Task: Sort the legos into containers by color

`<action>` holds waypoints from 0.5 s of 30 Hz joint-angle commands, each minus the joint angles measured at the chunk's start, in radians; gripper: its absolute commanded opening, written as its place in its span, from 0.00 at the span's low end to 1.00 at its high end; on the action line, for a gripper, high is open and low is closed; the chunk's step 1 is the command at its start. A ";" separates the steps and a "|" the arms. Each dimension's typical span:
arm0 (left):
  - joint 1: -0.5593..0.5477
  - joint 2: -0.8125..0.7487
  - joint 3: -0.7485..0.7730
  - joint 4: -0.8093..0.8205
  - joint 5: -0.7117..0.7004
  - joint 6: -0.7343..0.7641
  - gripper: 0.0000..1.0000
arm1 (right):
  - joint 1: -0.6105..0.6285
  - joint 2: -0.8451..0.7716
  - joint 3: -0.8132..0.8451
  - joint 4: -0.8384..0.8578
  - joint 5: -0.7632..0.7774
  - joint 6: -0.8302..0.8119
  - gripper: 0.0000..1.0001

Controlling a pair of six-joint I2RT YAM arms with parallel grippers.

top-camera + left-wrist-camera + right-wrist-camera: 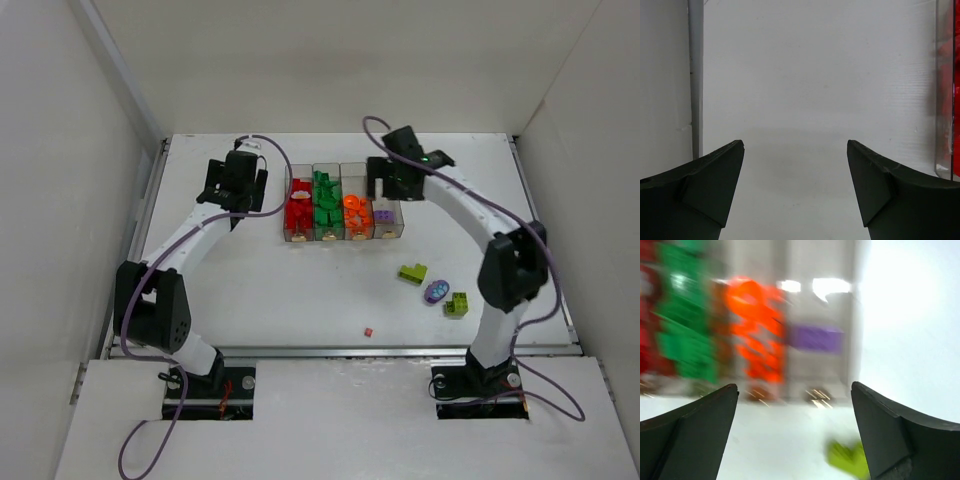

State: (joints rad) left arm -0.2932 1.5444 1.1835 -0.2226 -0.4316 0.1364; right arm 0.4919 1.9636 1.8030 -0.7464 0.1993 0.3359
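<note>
The containers [344, 228] are four clear bins in a row at mid-table, holding red [297, 213], green [326, 205], orange [355, 212] and purple [384, 214] legos. My right gripper [388, 186] hovers open over the far end of the purple bin. Its wrist view is blurred and shows a purple brick [817, 337], orange pieces [755, 335] and nothing between the fingers of the gripper [795, 387]. Loose legos lie at front right: a lime piece [413, 272], a purple oval [437, 292], a lime brick [457, 303] and a tiny red bit [368, 330]. My left gripper [240, 195] stands open and empty [795, 145] to the left of the red bin [945, 90].
White walls enclose the table on the left, back and right. A metal rail [695, 75] runs along the table's left edge, close to my left gripper. The lime piece [850, 457] shows blurred below the bins in the right wrist view.
</note>
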 commanded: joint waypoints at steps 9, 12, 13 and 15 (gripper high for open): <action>0.002 -0.063 -0.013 0.023 0.039 0.017 0.82 | -0.111 -0.368 -0.692 0.001 -0.066 0.164 1.00; 0.002 -0.063 -0.013 0.023 0.039 0.017 0.82 | -0.111 -0.368 -0.734 0.036 -0.087 0.184 1.00; 0.002 -0.063 -0.013 0.023 0.048 0.017 0.82 | -0.111 -0.368 -0.755 0.047 -0.087 0.196 1.00; 0.002 -0.072 -0.013 0.023 0.048 0.017 0.82 | -0.121 -0.368 -0.769 0.065 -0.087 0.207 1.00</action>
State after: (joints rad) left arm -0.2932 1.5230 1.1812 -0.2203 -0.3927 0.1490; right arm 0.3782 1.6360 1.0428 -0.7628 0.1287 0.4965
